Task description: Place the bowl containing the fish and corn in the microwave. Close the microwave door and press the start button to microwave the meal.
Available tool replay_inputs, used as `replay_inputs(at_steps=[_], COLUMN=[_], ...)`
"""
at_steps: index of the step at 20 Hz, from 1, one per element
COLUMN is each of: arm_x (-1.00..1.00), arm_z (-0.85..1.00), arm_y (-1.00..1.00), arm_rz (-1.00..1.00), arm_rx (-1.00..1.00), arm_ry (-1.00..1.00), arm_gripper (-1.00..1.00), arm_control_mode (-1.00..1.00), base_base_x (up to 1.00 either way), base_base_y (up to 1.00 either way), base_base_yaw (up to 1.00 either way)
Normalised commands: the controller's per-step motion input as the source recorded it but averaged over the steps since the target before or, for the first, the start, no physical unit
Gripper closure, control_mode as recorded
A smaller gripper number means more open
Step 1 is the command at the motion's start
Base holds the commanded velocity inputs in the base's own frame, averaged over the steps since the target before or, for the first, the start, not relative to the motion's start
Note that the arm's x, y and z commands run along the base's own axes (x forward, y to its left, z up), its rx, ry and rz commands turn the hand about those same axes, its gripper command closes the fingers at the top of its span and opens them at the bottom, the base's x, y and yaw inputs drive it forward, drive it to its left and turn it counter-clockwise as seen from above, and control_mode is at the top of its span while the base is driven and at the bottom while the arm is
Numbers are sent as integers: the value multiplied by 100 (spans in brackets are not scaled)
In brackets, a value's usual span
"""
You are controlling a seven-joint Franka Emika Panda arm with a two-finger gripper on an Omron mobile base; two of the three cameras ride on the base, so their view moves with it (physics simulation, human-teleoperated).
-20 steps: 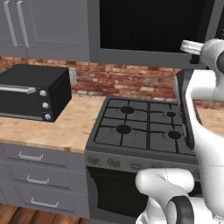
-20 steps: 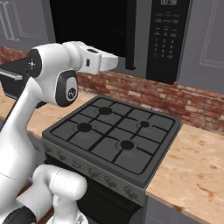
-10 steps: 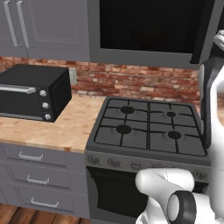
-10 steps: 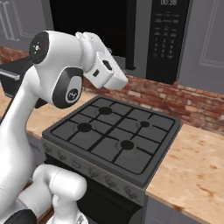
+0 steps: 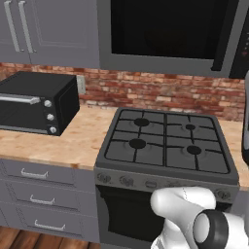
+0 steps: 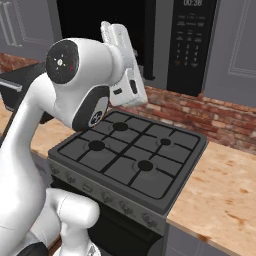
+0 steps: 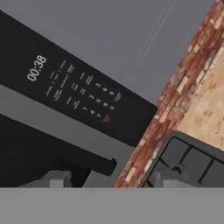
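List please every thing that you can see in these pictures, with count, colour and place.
microwave: one, grey with a dark front, built in above the stove
keypad panel: one, black, on the microwave's right side; display reads 00:38
stove: one, dark grey, four burners, set in the counter
oven door: one, black, under the stove
toaster oven: one, black, on the counter left of the stove
counter: light wood, on both sides of the stove
brick wall: red-brown, behind the counter
wall outlet: one, grey, beside the toaster oven
upper cabinets: grey, beside the microwave
drawers: three, grey, below the counter
arm: one, white, raised over the stove
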Motion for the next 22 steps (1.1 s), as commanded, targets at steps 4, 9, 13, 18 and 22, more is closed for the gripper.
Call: replay_inputs(at_steps=[4,9,13,18,22], arm_x=[3,1,0,1,17], arm_z=[-6,-1,0,0,0], arm_y=[-25,-59,-17,-2,-24], arm_rz=[0,2,13,15,1], arm_rx=[14,12,21,20,15], arm_ry=[-9,0,-1,-1,0], arm_gripper=[100,100,100,100,100], arm_control_mode=[-100,-100,-100,-100,-100], base_base_x=[0,0,0,0,0], base_base_y=[0,0,0,0,0], base_base_yaw=[0,0,0,0,0])
